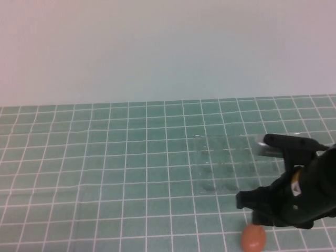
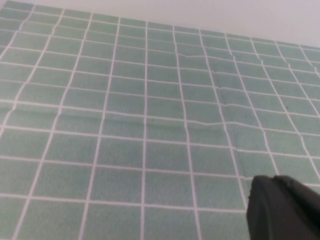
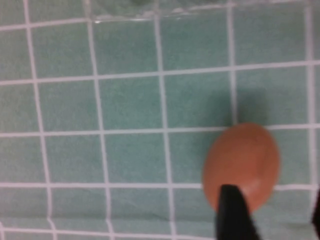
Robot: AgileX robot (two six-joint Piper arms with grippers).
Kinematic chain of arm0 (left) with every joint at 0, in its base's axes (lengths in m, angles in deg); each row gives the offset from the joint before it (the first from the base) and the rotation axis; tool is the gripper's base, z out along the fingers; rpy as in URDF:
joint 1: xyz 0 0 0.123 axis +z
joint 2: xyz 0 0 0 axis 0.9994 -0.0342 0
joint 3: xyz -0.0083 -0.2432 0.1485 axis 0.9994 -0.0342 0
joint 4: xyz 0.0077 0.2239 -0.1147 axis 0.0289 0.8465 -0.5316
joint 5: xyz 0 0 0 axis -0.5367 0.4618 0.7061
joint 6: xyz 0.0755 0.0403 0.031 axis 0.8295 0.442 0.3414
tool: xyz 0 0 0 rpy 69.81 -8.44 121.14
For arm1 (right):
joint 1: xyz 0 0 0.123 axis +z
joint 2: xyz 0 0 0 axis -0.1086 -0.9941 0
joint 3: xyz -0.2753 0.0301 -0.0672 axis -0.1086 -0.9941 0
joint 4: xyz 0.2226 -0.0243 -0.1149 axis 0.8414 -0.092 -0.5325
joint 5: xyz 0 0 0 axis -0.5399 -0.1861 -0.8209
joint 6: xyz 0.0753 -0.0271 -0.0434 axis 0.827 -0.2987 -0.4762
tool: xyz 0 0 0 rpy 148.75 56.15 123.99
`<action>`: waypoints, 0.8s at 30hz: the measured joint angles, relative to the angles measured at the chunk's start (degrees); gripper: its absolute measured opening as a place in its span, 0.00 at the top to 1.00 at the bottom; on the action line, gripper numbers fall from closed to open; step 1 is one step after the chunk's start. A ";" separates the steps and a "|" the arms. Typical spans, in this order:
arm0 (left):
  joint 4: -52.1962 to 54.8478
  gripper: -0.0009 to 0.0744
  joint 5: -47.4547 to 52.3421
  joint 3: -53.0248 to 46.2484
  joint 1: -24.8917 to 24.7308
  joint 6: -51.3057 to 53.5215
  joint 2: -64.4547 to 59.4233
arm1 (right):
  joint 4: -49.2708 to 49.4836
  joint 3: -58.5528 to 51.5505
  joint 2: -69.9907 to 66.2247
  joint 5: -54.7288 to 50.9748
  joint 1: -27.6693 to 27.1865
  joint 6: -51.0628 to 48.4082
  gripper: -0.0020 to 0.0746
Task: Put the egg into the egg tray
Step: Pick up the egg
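The left half of the green grid mat (image 1: 105, 168) is being left open in the high view, with bare squares running from the left edge to past the middle, and the pale wall (image 1: 157, 47) is being met along the mat's far edge. The left gripper is not being shown in the high view; in the left wrist view only a dark corner of the left gripper (image 2: 282, 207) is being seen above bare, slightly wrinkled mat, and whether its fingers are parted or closed cannot be told.

Right of centre, the egg tray (image 1: 226, 163) is being made out only by faint glints and rows of round cups on the mat; its near edge is being caught as a thin bright line in the right wrist view (image 3: 150, 17). Just to the right, the right gripper (image 1: 262, 170) is being held low over the mat, its fingers spread apart and nothing gripped, one finger reaching along the tray's right side and the other (image 1: 252, 200) ending above the egg. The egg (image 1: 253, 238) is being seen lying on the mat at the near edge, on the near side of the tray and apart from it. In the right wrist view a dark fingertip (image 3: 232, 212) is being shown overlapping the egg (image 3: 242, 165); contact cannot be told.
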 joint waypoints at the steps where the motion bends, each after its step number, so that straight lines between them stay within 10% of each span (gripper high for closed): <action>1: 0.00 0.99 0.00 0.00 0.00 0.00 0.00 | 0.88 0.11 -0.76 0.79 0.00 0.00 0.54; 7: 0.00 0.99 0.00 0.00 0.00 0.00 0.00 | 4.30 0.21 -6.15 2.44 0.00 0.86 0.32; 24: 0.00 0.99 0.00 0.00 -0.73 0.00 0.00 | 2.04 0.34 -14.49 8.12 0.00 4.16 0.29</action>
